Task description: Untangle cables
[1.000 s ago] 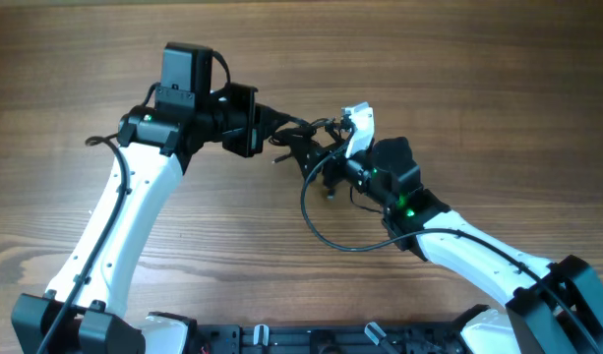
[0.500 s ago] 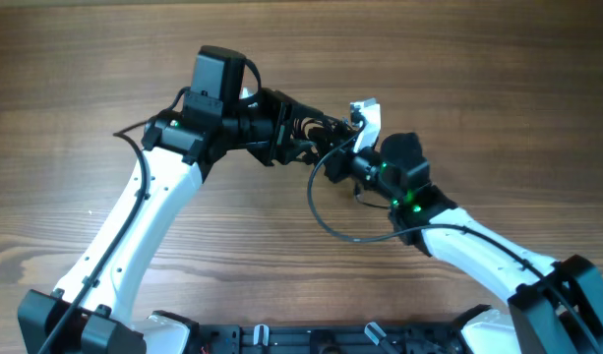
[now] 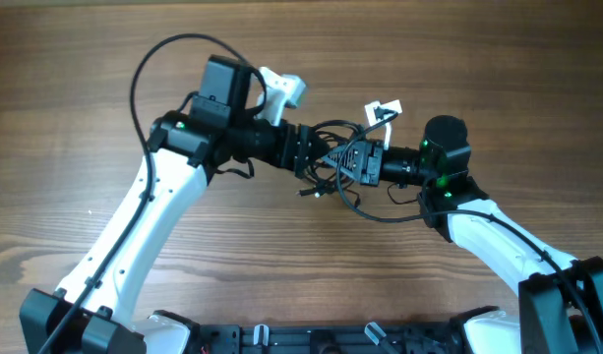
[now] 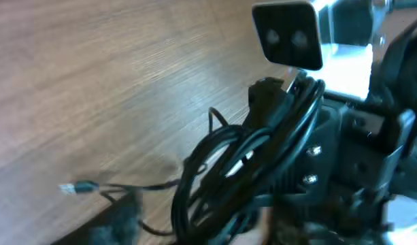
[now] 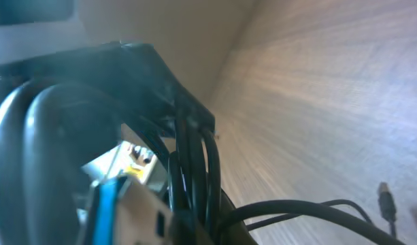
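Note:
A tangle of black cables [image 3: 332, 147] hangs above the wooden table [image 3: 498, 59] between my two grippers, which meet head-on at the centre. My right gripper [image 3: 348, 165] points left and is shut on the bundle; its wrist view shows the strands [image 5: 194, 170] running down into the jaws, next to a blue-tongued USB plug [image 5: 120, 204]. My left gripper [image 3: 316, 160] faces it. In the blurred left wrist view the bundle [image 4: 222, 170] passes between fingers that stand apart. A loose loop [image 3: 375, 214] droops below, and a thin lead ends in a small plug [image 4: 75, 187].
Bare wooden table surrounds the arms on all sides but the near one. The right wrist's camera housing [image 4: 286, 34] sits close in front of the left wrist camera. The arms' black base rail [image 3: 311, 339] lies along the near edge.
The right arm rose slightly, and the grippers still meet. The right gripper swung level and shut on the cables, the left gripper's fingers came apart, and the hanging loop grew shorter.

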Robot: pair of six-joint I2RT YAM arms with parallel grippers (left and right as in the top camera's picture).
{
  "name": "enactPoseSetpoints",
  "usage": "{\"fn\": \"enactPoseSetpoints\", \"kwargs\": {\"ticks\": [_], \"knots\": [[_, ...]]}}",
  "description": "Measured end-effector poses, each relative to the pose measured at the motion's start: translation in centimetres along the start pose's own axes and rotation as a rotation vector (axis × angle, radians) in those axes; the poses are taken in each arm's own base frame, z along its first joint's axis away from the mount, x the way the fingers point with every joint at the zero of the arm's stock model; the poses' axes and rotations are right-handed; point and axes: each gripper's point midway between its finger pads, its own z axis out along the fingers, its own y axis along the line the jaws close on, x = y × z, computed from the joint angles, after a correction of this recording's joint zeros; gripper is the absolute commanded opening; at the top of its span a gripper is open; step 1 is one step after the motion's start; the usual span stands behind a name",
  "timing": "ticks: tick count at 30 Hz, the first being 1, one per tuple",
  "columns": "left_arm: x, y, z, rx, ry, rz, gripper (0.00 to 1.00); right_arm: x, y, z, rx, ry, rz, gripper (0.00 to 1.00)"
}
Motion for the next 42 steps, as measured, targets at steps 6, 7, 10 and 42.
{"fn": "enactPoseSetpoints", "kwargs": {"ticks": [6, 7, 10, 42], "knots": [[0.5, 0.8, 0.5, -0.058, 0.024, 0.085, 0.45, 1.1, 1.0, -0.1, -0.056, 0.065, 0.024, 0.09], [0.6, 1.0, 0.7, -0.059, 0.031, 0.084, 0.43, 1.2, 1.1, -0.1, -0.062, 0.071, 0.027, 0.1], [1.0, 1.6, 1.7, -0.058, 0.061, 0.074, 0.36, 1.4, 1.2, -0.1, -0.072, 0.083, 0.032, 0.13], [2.1, 3.5, 6.2, -0.041, 0.141, 0.018, 0.04, 0.6, 0.7, -0.1, -0.033, 0.035, 0.043, 0.81]]}}
